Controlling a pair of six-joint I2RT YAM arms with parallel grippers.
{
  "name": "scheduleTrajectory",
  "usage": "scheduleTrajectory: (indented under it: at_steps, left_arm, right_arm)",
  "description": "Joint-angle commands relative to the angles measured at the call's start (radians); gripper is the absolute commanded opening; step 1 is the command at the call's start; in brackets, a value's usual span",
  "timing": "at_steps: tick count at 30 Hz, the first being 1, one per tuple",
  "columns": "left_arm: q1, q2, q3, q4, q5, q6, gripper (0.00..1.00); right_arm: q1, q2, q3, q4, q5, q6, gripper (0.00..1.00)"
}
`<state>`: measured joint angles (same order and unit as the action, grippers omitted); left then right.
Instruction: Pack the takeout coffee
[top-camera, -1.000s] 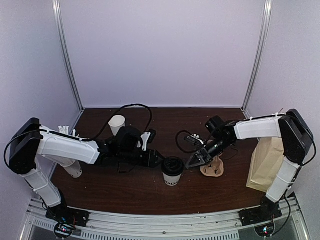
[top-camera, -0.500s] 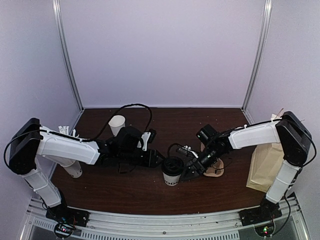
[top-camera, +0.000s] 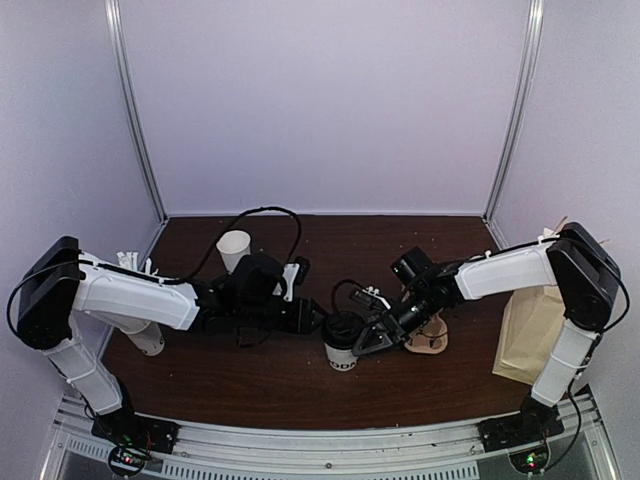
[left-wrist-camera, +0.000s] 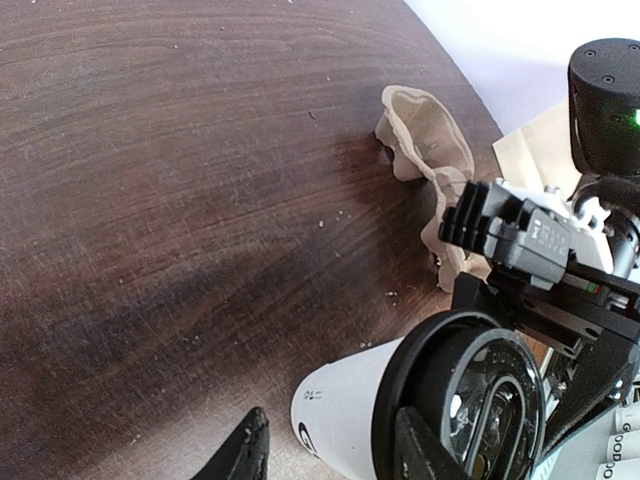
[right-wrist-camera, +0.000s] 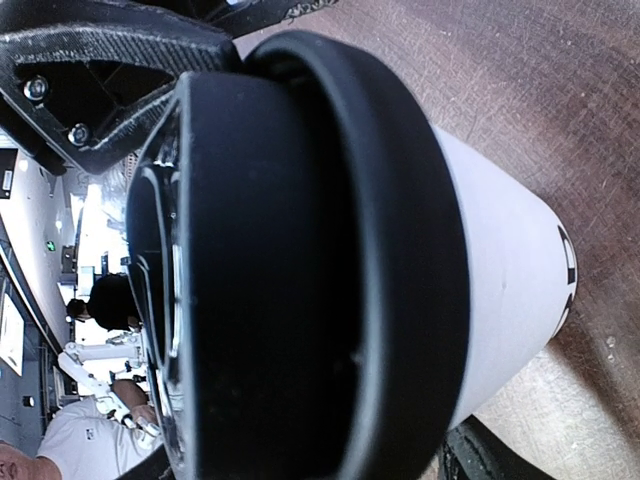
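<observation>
The takeout coffee (top-camera: 343, 345), a white paper cup with dark print and a black lid, stands upright on the table at front centre. My left gripper (top-camera: 319, 322) is open just left of it. In the left wrist view (left-wrist-camera: 335, 450) one fingertip (left-wrist-camera: 245, 452) stands clear of the cup's white side (left-wrist-camera: 350, 405) and the other lies over the lid. My right gripper (top-camera: 364, 341) is open and close against the cup's right side. The cup (right-wrist-camera: 500, 250) fills the right wrist view, with one finger (right-wrist-camera: 480, 455) showing beside it and the other hidden.
The brown pulp cup carrier (top-camera: 430, 338) lies just right of the right gripper. A brown paper bag (top-camera: 530, 325) stands at the right edge. An empty white cup (top-camera: 233, 248) stands at back left. A white cup with straws (top-camera: 135, 263) is behind the left arm.
My right gripper has moved left from over the pulp carrier to the coffee cup's right side. The left arm and the cup have not moved.
</observation>
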<state>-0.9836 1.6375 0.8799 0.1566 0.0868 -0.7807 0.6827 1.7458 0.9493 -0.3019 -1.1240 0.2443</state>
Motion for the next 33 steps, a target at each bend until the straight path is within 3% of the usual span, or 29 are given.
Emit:
scheduleTrajectory:
  at_steps: [1,11,21,27,33]
  left_arm:
    - [-0.022,0.023,-0.045,-0.105,0.003,-0.001,0.44]
    - [-0.024,0.017,-0.055,-0.101,-0.001,-0.005,0.44]
    - [-0.026,0.018,-0.055,-0.104,0.001,-0.002,0.44]
    - [-0.027,0.007,-0.057,-0.112,-0.005,0.0,0.44]
    - [-0.028,0.009,-0.057,-0.118,-0.006,-0.001,0.44]
  right_arm:
    - [-0.018,-0.01,-0.006,0.082,0.016,0.046,0.7]
    - [-0.032,0.016,-0.02,0.161,-0.068,0.124,0.8]
    - [-0.037,0.068,-0.011,0.149,-0.046,0.14,0.78]
    - [-0.039,0.083,-0.021,0.194,-0.059,0.184,0.89]
    - [-0.049,0.101,-0.014,0.115,0.038,0.133,0.84]
